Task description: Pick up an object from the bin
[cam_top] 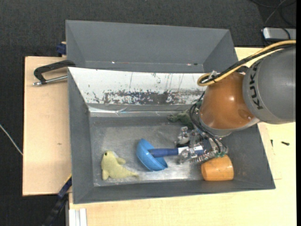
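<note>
Near the bin's (78, 140) front wall lie a soft toy (113, 166) left, a scoop (150, 156) centre, a stubby cylinder (217, 168) right.

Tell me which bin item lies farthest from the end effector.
The yellow plush, lower left; blue scoop and orange block sit right by the end effector.

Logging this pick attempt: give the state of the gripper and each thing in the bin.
blue scoop: lying flat, handle pointing right.
gripper: down in the bin, at that handle's end.
yellow plush toy: lying front left, apart.
orange cylinder: on its side, front right.
green thing: by the back wall, partly hidden.
</note>
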